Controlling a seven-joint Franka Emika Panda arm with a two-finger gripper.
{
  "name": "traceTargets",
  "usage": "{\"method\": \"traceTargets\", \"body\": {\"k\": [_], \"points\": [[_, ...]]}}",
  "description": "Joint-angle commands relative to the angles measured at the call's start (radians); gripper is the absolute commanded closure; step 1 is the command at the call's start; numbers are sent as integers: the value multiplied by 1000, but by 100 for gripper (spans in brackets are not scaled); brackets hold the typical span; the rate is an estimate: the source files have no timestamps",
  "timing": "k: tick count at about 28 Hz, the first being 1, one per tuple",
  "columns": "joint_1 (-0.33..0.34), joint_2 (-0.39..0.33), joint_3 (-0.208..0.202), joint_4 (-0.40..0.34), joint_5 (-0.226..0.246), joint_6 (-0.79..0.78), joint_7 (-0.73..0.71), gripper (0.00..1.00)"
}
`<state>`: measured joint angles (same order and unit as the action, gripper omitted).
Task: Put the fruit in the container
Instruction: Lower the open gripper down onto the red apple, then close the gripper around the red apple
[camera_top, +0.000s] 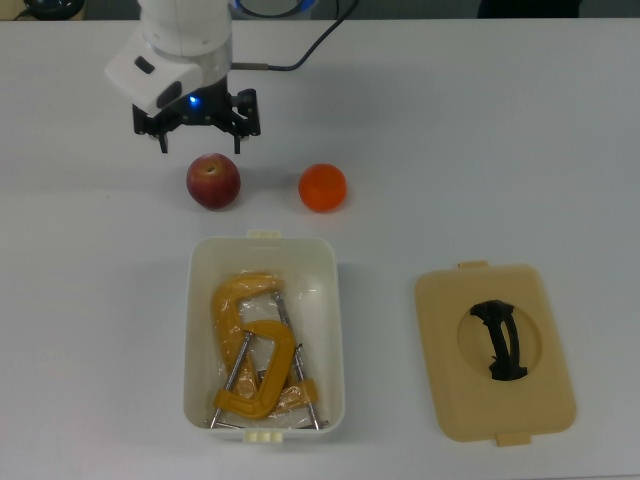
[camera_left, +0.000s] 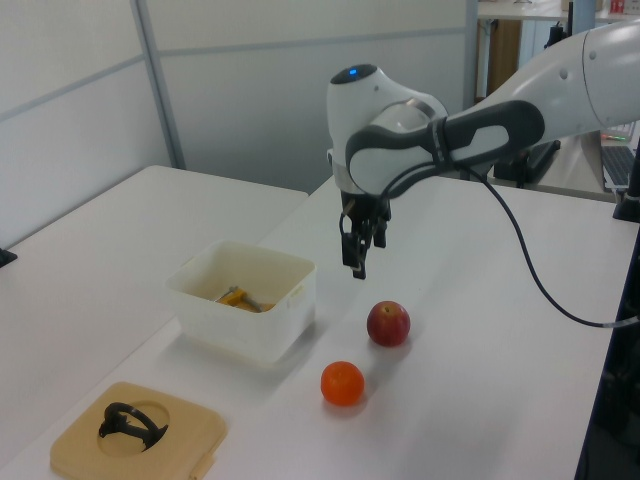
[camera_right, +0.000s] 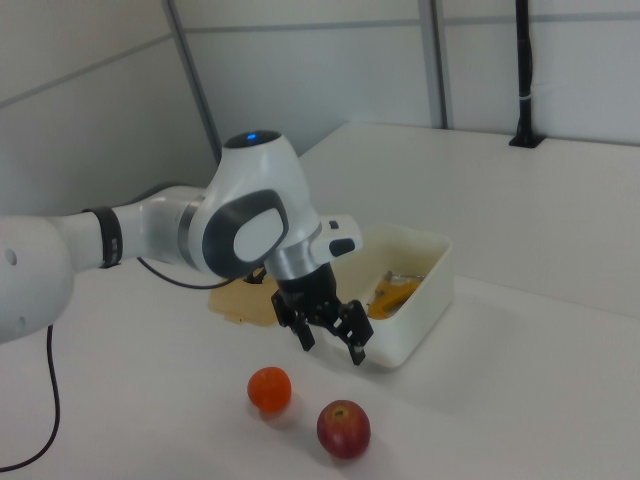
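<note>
While the tub (camera_top: 264, 338) sits on the white table (camera_top: 500, 150) with two yellow clamps (camera_top: 255, 350) inside it, both fruits lie outside it. In the top view, nearest the bottom edge and to the tub's right, lies the beige lid (camera_top: 495, 351) with its black handle (camera_top: 501, 340), well apart from the tub. Just beyond the tub's far short end rest the apple (camera_top: 213, 181) and the orange (camera_top: 322, 187), near each other but not touching, the apple toward the top view's left. Farther from the tub, the gripper (camera_top: 201, 137) hangs above the table just past the apple, touching nothing, its fingers (camera_right: 355, 352) spread wide and empty. A black cable (camera_top: 300, 55) trails from the arm (camera_top: 180, 50).
</note>
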<state>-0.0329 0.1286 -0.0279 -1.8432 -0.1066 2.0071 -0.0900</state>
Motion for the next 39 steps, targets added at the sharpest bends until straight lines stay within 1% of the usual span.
{"method": "traceTargets", "body": {"k": [1,5,10,17,21,22,26,27,32,33,34,36,37,38,39], "points": [[25,-38,-1,-134,-4,132,-13,0],[41,-20,-1,-171,-8,199,-13,0],[42,14,-1,-174,-33,202,-20,0],[33,49,-3,-172,-110,200,-22,0],[31,66,-4,-171,-137,200,-22,0],[31,78,-4,-171,-153,199,-22,0],[31,94,-4,-172,-169,197,-22,0],[31,100,-4,-174,-180,193,-20,0],[30,115,-4,-177,-196,187,-22,0],[30,115,-4,-179,-199,186,-22,3],[30,115,-4,-180,-202,186,-22,17],[30,114,-4,-179,-200,185,-22,49],[30,112,-4,-176,-200,176,-22,70],[30,111,-4,-174,-200,165,-22,78],[30,109,-4,-171,-197,154,-22,85]]}}
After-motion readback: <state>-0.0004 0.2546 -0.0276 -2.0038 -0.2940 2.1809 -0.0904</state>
